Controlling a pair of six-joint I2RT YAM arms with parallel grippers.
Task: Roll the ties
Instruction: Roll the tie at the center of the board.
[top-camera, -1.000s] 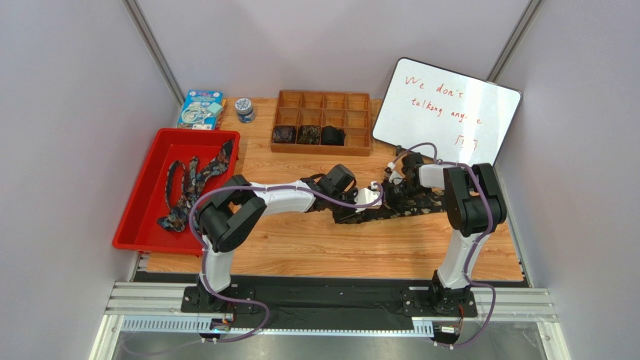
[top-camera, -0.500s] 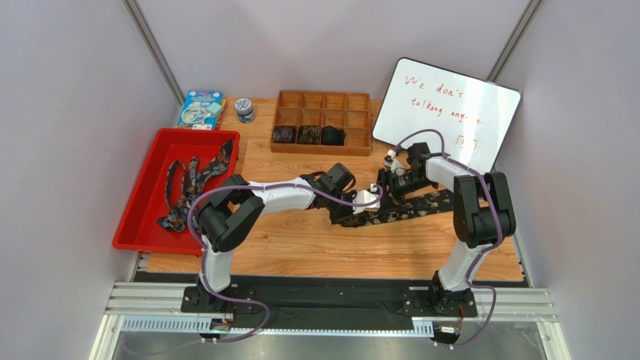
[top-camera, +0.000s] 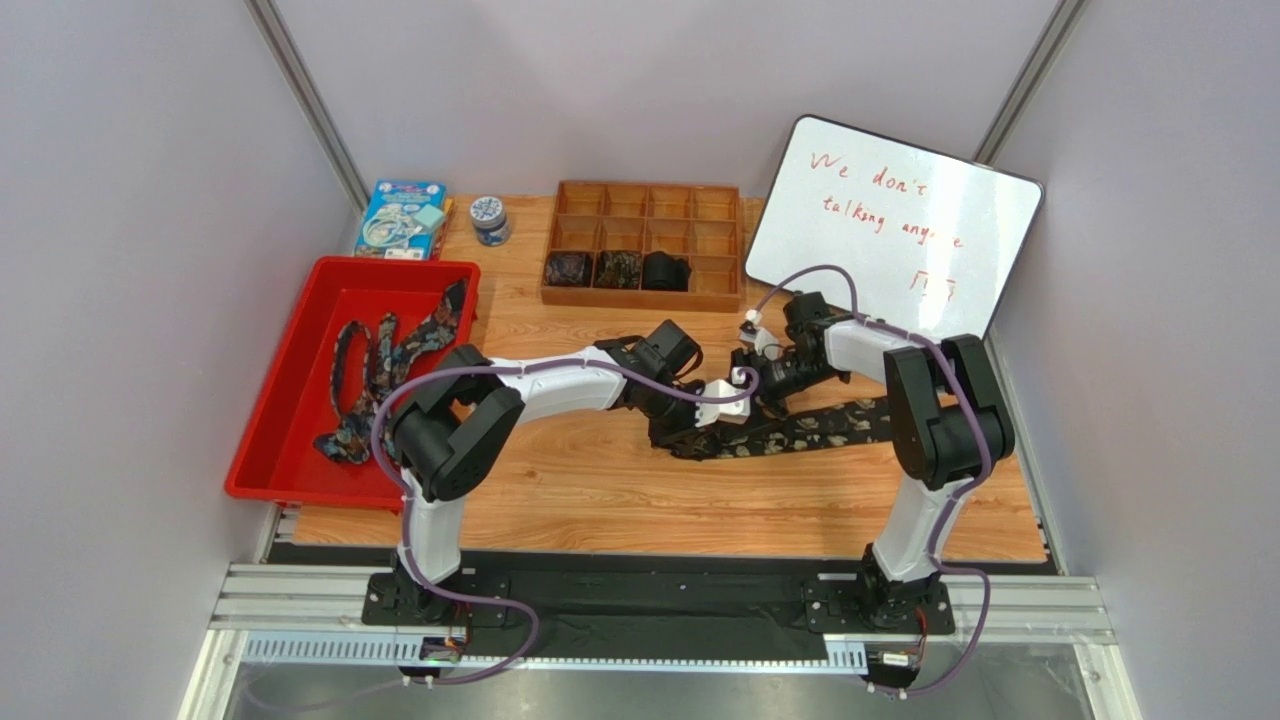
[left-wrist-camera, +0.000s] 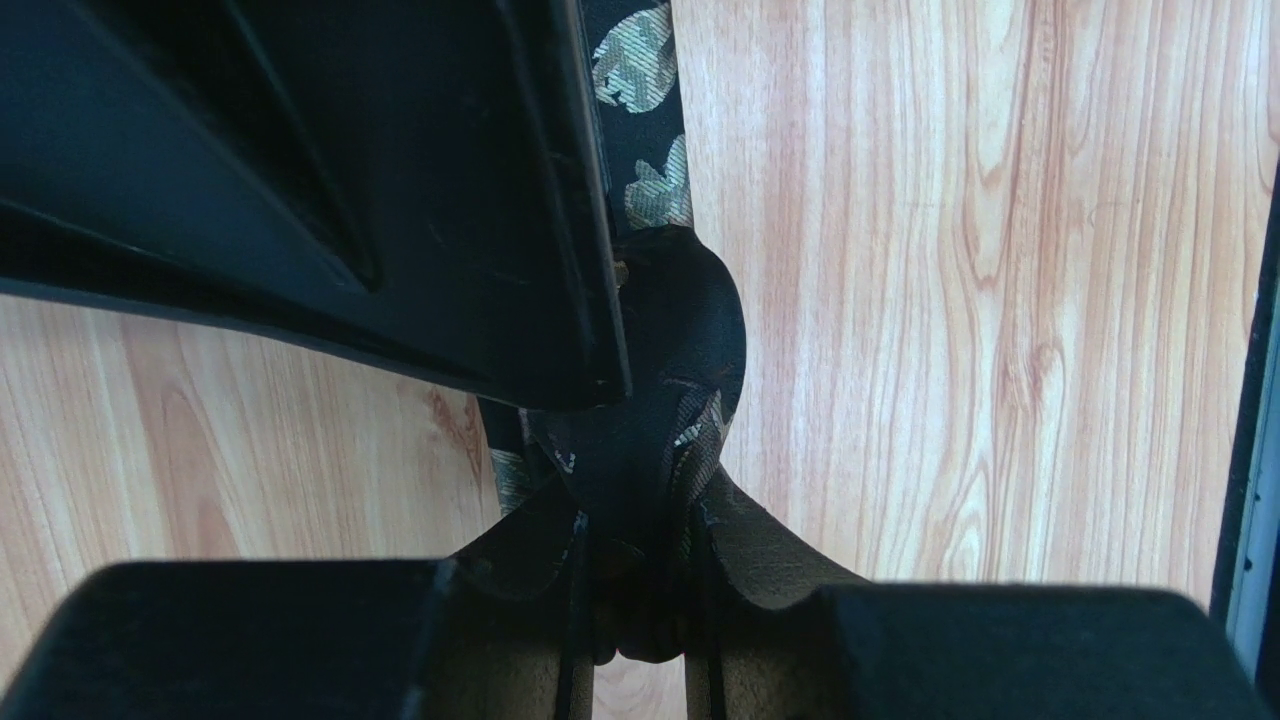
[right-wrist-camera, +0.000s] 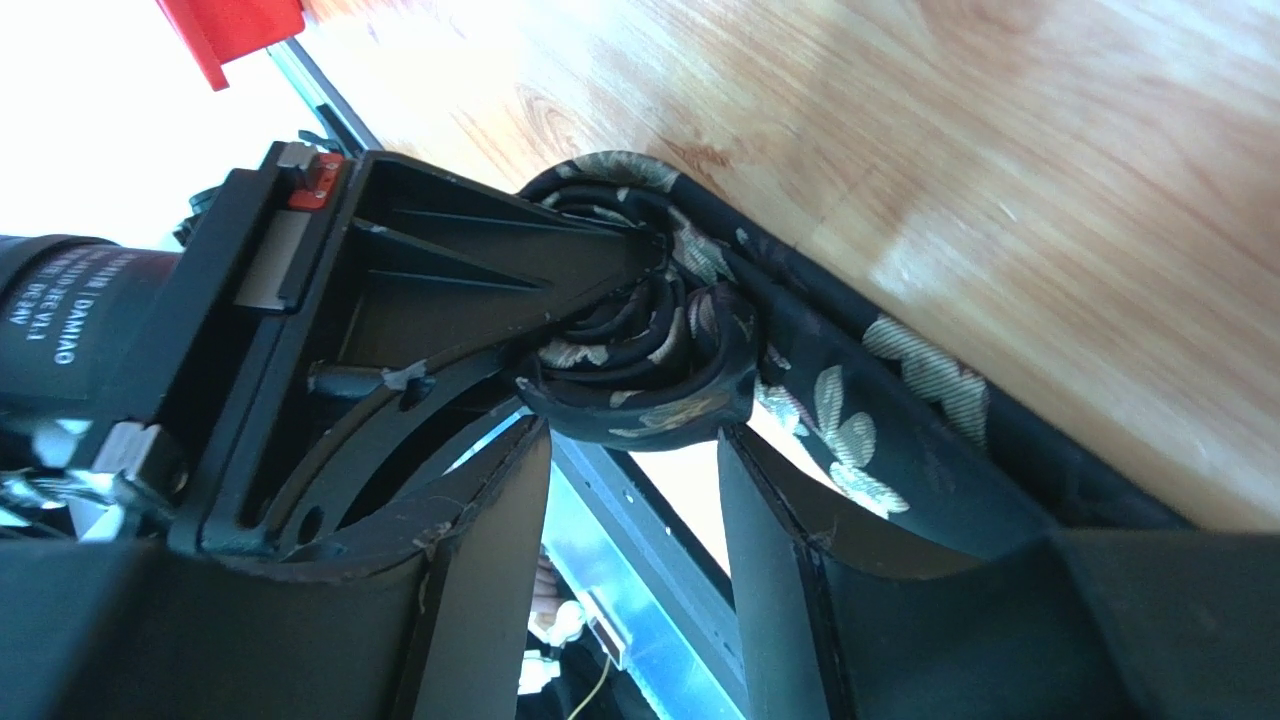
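Observation:
One of the ties (top-camera: 819, 428) lies flat across the middle of the wooden table, dark with pale flowers. Its left end is wound into a small coil (right-wrist-camera: 646, 353). My left gripper (top-camera: 733, 396) is shut on that coil (left-wrist-camera: 669, 375), pinching dark fabric between its fingertips (left-wrist-camera: 639, 518). The right gripper (right-wrist-camera: 631, 450) stands open, its fingertips on either side of the coil's rim. It sits just to the right of the left one in the top view (top-camera: 766, 369). The tie's tail (right-wrist-camera: 887, 405) runs off to the right.
A red tray (top-camera: 353, 273) at the left holds more unrolled ties (top-camera: 376, 375). A wooden compartment box (top-camera: 646, 210) at the back holds three dark coils (top-camera: 618, 270). A whiteboard (top-camera: 894, 225) leans at the back right. A blue box (top-camera: 401, 219) and a small jar (top-camera: 489, 221) stand at the back left.
The right gripper has let go and opened, and shifted slightly left toward the coil. The left gripper has closed tighter on the coil. The tie's tail now lies flatter.

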